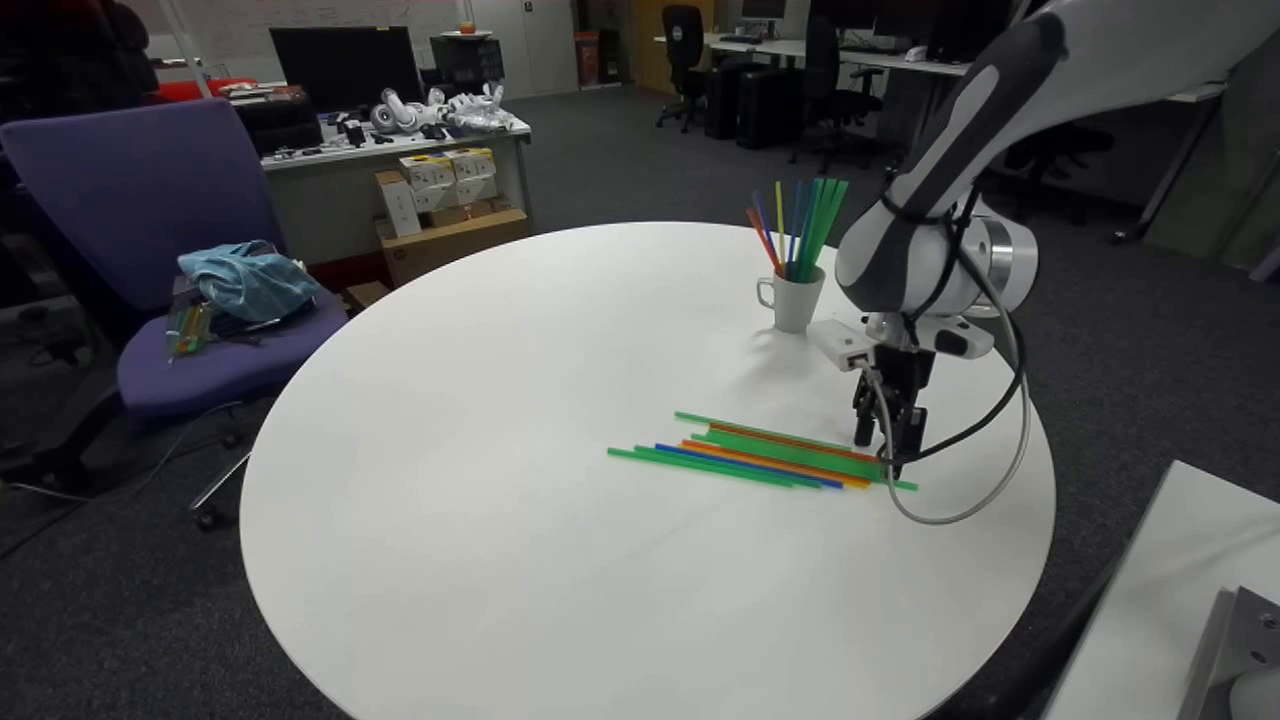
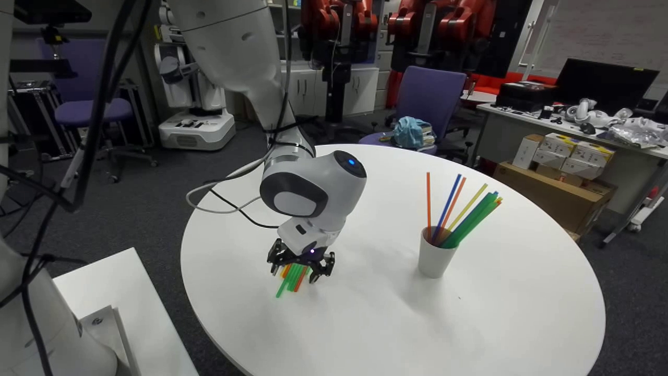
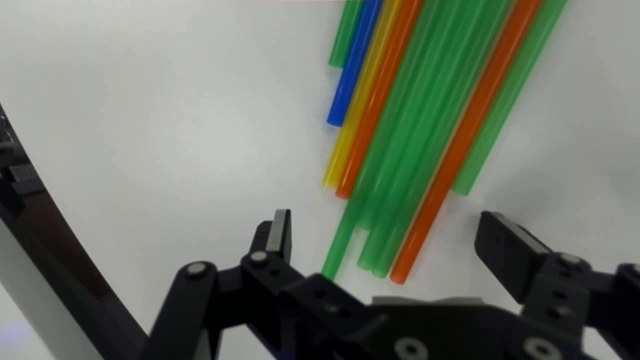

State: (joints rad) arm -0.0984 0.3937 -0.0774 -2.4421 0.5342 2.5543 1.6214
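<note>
Wrist view: gripper (image 3: 390, 240) spread wide around the ends of the plastic straws (image 3: 400, 180)

The two fingers (image 3: 281, 235) stand far apart, at 8 and 4 o'clock of the straws, with bare gaps on both sides; nothing is gripped. The straws lie side by side, slanting from 1 to 7 o'clock, their ends staggered. Clockwise from 11 o'clock come short-reaching green, a blue straw (image 3: 351, 75), a yellow straw (image 3: 350, 125), an orange one, a green band, a second orange and a last green. The green band and second orange reach in between the fingers; the blue end stops well short, toward 12 o'clock.

Both exterior views show the straws flat on a round white table (image 1: 450, 560) beneath the gripper. In an exterior view they stretch toward 9 o'clock, and a white mug (image 1: 795, 303) stands upright at the gripper's 11 o'clock, handle toward 9. In an exterior view its upright straws (image 2: 472, 222) lean mostly toward 1 o'clock. A purple office chair (image 1: 130, 180) bearing a blue cloth (image 1: 245, 280) sits at the table's 10 o'clock.
</note>
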